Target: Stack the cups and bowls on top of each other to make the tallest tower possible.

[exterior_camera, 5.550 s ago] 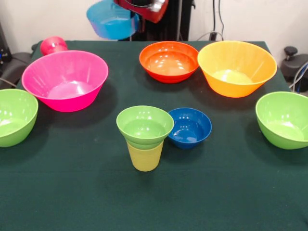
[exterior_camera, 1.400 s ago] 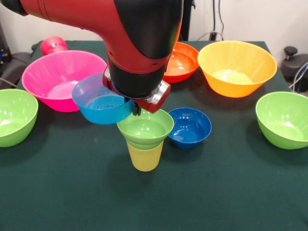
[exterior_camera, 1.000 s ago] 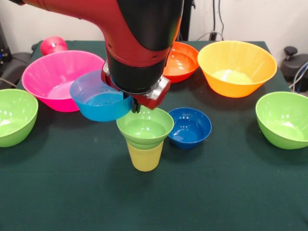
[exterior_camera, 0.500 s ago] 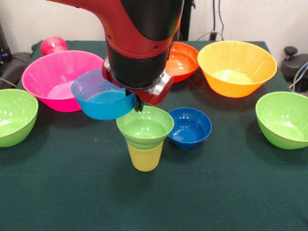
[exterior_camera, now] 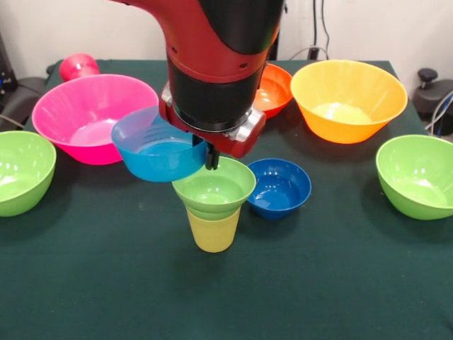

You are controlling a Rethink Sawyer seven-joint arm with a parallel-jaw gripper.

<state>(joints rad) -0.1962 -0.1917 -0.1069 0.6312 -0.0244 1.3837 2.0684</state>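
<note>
The tower stands mid-table: a pale yellow cup with a small lime green bowl nested in its mouth. My gripper is shut on the rim of a light blue bowl and holds it in the air, just above and left of the green bowl's rim. The light blue bowl covers part of the gripper. A dark blue bowl sits right of the tower. A red cup lies at the far left behind the pink bowl.
An orange-red bowl and a large yellow-orange bowl stand at the back right. Lime green bowls sit at the left edge and the right edge. The red arm hangs over the table's middle.
The arm came down from the back with the light blue bowl. In the last second it has shifted right, bringing the bowl closer to the tower.
</note>
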